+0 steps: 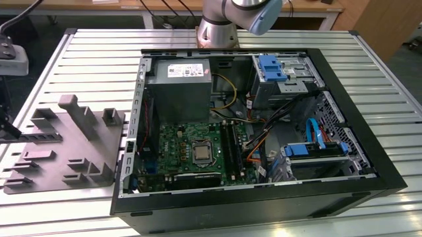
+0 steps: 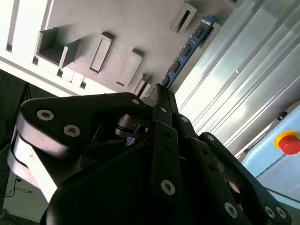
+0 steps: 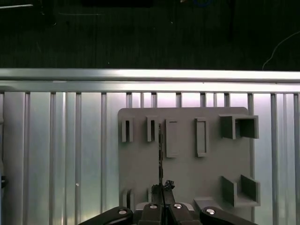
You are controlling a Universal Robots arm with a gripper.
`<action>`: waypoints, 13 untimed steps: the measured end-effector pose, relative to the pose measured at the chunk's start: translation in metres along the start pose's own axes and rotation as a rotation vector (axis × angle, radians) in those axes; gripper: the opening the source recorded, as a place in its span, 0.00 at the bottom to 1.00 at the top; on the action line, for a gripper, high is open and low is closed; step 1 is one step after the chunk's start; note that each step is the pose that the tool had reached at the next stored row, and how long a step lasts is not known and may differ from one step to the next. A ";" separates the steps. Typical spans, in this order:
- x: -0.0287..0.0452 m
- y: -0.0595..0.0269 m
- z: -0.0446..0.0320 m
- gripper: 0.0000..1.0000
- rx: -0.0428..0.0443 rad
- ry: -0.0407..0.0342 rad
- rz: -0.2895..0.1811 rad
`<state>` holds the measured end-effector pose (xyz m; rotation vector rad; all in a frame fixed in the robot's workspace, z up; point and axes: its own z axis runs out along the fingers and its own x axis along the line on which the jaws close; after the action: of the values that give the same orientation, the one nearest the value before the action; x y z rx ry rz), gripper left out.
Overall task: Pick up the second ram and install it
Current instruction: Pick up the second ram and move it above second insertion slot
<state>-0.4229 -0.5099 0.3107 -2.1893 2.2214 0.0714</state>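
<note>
My gripper point(image 2: 161, 90) is shut on the second ram point(image 2: 190, 47), a thin bluish board with dark chips that sticks out past the fingertips. In the first wrist view the ram point(image 3: 161, 150) shows edge-on as a dark thin line, held by the gripper point(image 3: 162, 186) above the grey holder plate point(image 3: 187, 178), close to a pair of narrow slots. In the exterior view the holder plate point(image 1: 66, 148) lies at the exterior view's left beside the open computer case point(image 1: 264, 207). The black memory slot rails point(image 1: 231, 143) run beside the processor socket on the motherboard point(image 1: 178, 143).
Inside the case are a grey power-supply box point(image 1: 181, 84), loose cables, a blue ribbon cable point(image 1: 316, 133) and blue drive brackets point(image 1: 272, 66). The arm's base point(image 1: 218, 27) stands behind the case. The table point(image 1: 86, 64) is ribbed aluminium. A red stop button point(image 2: 288, 143) sits off the table.
</note>
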 end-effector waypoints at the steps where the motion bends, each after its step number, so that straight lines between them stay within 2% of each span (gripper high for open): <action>1: -0.0002 0.0001 -0.0037 0.11 0.0001 0.0000 0.000; 13: -0.0022 0.0008 -0.0466 0.11 0.0035 -0.0004 0.000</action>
<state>-0.4229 -0.5099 0.3574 -2.1876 2.2194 0.0679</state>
